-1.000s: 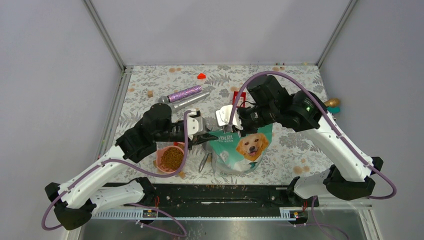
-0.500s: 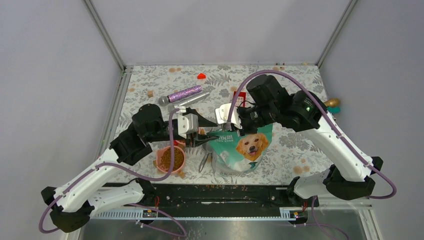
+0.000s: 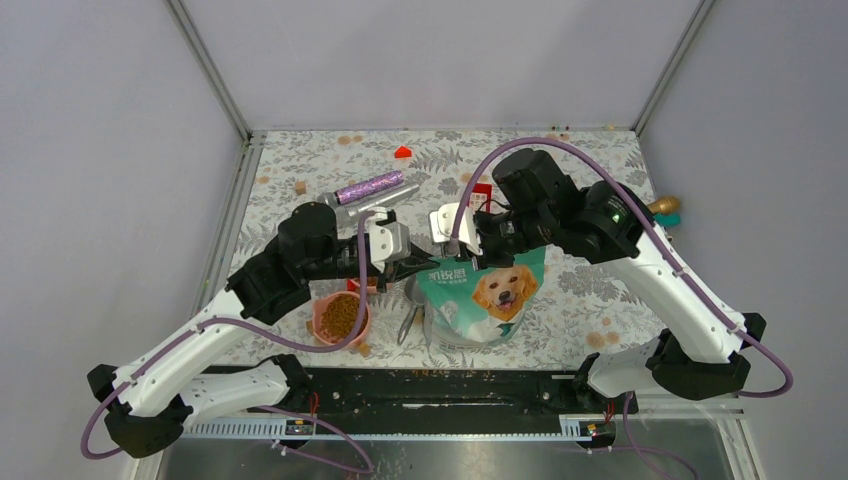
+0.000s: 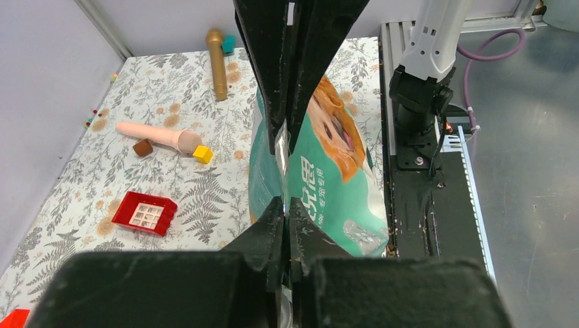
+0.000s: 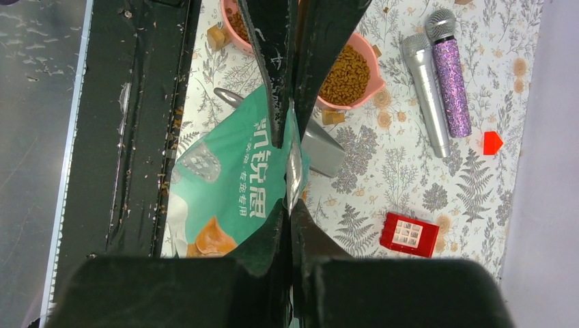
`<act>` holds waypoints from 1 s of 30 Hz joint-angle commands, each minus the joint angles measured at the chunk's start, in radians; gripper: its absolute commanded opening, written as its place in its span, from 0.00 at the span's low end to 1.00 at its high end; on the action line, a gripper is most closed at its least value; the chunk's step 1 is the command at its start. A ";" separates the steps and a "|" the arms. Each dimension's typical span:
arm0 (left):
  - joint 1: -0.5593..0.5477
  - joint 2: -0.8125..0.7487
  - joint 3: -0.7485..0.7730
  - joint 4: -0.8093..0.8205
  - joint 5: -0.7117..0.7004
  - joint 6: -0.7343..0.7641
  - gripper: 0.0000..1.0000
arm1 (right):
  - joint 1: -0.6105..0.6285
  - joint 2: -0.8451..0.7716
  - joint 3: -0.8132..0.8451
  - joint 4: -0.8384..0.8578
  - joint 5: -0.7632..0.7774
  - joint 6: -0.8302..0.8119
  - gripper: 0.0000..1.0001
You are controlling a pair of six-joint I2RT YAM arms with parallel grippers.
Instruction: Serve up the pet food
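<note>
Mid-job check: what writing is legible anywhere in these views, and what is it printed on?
"凯锐思": large white characters on the teal-green and silver pouch with the golden retriever picture.
"宠物专用": smaller white line just under them on the same pouch; small, so this reading is tentative.
Other fine print on the pouch: too small to read.
Red grid-topped block and pink bowl: no text visible.

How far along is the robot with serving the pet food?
Mostly done, it seems: the pink bowl already holds a heap of brown kibble. Right now the left tool and right tool are both shut on the top edge of the teal pouch. What probably remains is closing the pouch or setting it aside, then letting go.
</note>
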 commanded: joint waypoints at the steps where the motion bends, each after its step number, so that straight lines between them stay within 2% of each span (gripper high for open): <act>1: 0.001 -0.040 0.028 0.064 -0.039 -0.027 0.00 | 0.012 -0.044 0.010 0.064 -0.009 0.007 0.00; 2: 0.001 -0.050 0.019 0.082 -0.038 -0.034 0.00 | 0.013 -0.044 0.006 0.066 -0.014 0.007 0.01; 5: 0.000 -0.060 0.011 0.105 -0.035 -0.048 0.00 | 0.022 -0.034 0.001 0.088 -0.031 0.025 0.19; 8: -0.003 -0.047 0.024 0.107 -0.029 -0.058 0.00 | 0.045 -0.014 -0.002 0.111 -0.022 0.043 0.27; 15: -0.011 -0.028 0.037 0.122 -0.027 -0.076 0.00 | 0.074 0.034 0.016 0.119 0.025 0.048 0.31; 20: -0.011 -0.032 0.031 0.143 -0.027 -0.087 0.00 | 0.081 0.028 -0.008 0.109 0.048 0.030 0.27; 23: -0.011 -0.035 0.024 0.150 -0.022 -0.088 0.00 | 0.084 0.028 -0.003 0.098 0.051 0.026 0.00; 27: -0.012 -0.035 0.023 0.151 -0.039 -0.087 0.00 | 0.083 0.023 0.028 0.064 0.050 0.024 0.00; 30: -0.011 -0.040 0.017 0.151 -0.050 -0.082 0.00 | 0.082 0.015 0.020 0.027 0.125 -0.027 0.00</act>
